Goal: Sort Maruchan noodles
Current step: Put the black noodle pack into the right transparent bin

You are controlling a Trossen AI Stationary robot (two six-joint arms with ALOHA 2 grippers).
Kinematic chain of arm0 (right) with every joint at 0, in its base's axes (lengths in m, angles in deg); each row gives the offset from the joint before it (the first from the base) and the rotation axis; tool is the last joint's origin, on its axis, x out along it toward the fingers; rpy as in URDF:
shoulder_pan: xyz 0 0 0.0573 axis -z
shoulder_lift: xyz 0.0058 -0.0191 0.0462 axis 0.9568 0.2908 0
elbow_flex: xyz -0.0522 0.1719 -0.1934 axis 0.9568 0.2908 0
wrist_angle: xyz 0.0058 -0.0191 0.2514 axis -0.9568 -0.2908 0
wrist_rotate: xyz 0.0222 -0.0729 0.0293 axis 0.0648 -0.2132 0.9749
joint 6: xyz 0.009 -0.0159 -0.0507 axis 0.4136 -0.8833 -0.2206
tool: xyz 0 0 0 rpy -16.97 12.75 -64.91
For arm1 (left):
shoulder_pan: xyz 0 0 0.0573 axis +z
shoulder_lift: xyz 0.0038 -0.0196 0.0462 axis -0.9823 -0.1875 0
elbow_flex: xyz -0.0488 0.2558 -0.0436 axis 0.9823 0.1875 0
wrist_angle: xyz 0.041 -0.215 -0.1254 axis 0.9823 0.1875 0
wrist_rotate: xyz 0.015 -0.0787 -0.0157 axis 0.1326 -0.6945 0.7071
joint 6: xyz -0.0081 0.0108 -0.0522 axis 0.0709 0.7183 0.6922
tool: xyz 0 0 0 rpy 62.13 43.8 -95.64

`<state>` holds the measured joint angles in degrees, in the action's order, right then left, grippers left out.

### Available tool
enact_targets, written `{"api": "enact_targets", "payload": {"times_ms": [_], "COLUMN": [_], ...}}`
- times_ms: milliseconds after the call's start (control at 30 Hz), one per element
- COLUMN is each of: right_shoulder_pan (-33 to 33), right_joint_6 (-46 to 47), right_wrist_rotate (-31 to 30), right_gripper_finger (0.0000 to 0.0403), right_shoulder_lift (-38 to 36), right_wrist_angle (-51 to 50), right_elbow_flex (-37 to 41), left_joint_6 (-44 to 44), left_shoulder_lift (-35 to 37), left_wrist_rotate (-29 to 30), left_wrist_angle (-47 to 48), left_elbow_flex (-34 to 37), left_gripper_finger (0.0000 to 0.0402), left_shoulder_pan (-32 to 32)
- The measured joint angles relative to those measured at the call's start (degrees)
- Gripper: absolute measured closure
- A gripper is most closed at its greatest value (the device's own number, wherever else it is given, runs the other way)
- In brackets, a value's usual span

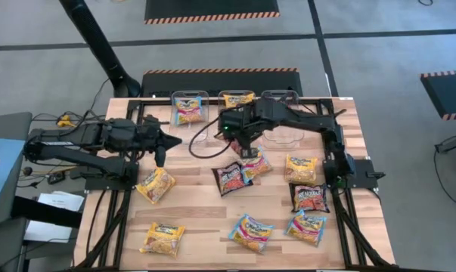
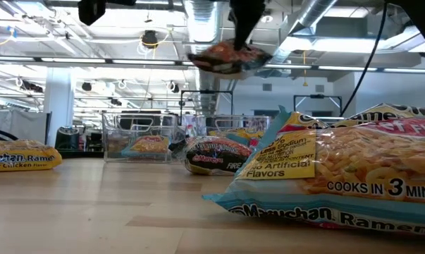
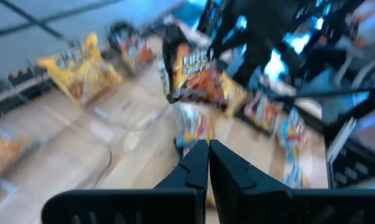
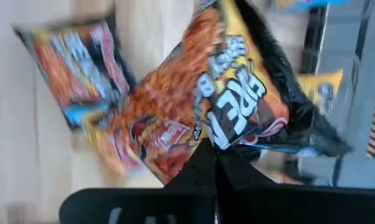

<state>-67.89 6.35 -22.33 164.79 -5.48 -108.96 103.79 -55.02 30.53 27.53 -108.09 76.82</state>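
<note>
Maroon-black noodle packet (image 4: 231,106) | hangs from right gripper (image 4: 213,152) (clamped on its edge) | above table (image 1: 205,219)

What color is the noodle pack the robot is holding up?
Black with orange-red, held by the right gripper; the packet shows best in the right wrist view.

Two black jointed arms (image 1: 99,140), looping black cables, tapered matte jaws.
</note>
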Motion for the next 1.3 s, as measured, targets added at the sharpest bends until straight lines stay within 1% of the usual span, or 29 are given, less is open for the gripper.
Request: {"api": "enact_targets", "payload": {"times_ms": [267, 533, 633, 800, 1000, 1067, 1167, 1200, 1300], "right_shoulder_pan": [3.6, 7.3, 8.6, 10.9, 14.8, 16.1, 18.3, 18.9, 20.3], "right_joint_6": [-5.3, -8.4, -8.5, -7.1, -5.6, -5.7, -7.8, -8.7, -13.3], "right_wrist_rotate": [-0.8, -0.8, -0.6, 3.8, 4.3, 4.2, 3.3, 1.9, -4.8], "right_gripper_finger": [0.04, 0.04, 0.04, 0.04, 0.04, 0.04, 0.04, 0.04, 0.04], "right_shoulder_lift": [-2.7, -4.6, -4.6, -4.6, -4.6, -5.2, -8.4, -9.8, -13.8], "right_wrist_angle": [0.0, 0.0, 0.0, 0.0, 0.1, 0.3, 0.2, 0.2, 1.8], "right_elbow_flex": [-0.1, -0.1, -0.1, -0.1, 0.1, 2.2, 10.4, 13.8, 23.2], "left_joint_6": [0.0, -0.1, -1.0, -1.4, -1.4, -1.4, -1.0, -1.0, -1.0], "left_shoulder_lift": [1.5, 1.6, 1.6, 1.7, 1.7, 1.7, 1.7, 1.7, 1.7], "left_wrist_rotate": [5.7, 9.1, 9.5, 10.6, 10.9, 10.9, 10.9, 10.9, 10.9], "left_wrist_angle": [0.3, 0.2, 0.3, 0.2, 0.2, 0.2, 0.2, 0.2, 0.2], "left_elbow_flex": [0.0, 0.0, 0.0, 0.0, 0.0, 0.0, 0.0, 0.0, 0.0], "left_gripper_finger": [0.0401, 0.0401, 0.0401, 0.0401, 0.0401, 0.0401, 0.0401, 0.0401, 0.0401], "left_shoulder_pan": [0.0, 0.0, 0.0, 0.0, 1.7, 2.5, 3.5, 3.9, 4.8]}}
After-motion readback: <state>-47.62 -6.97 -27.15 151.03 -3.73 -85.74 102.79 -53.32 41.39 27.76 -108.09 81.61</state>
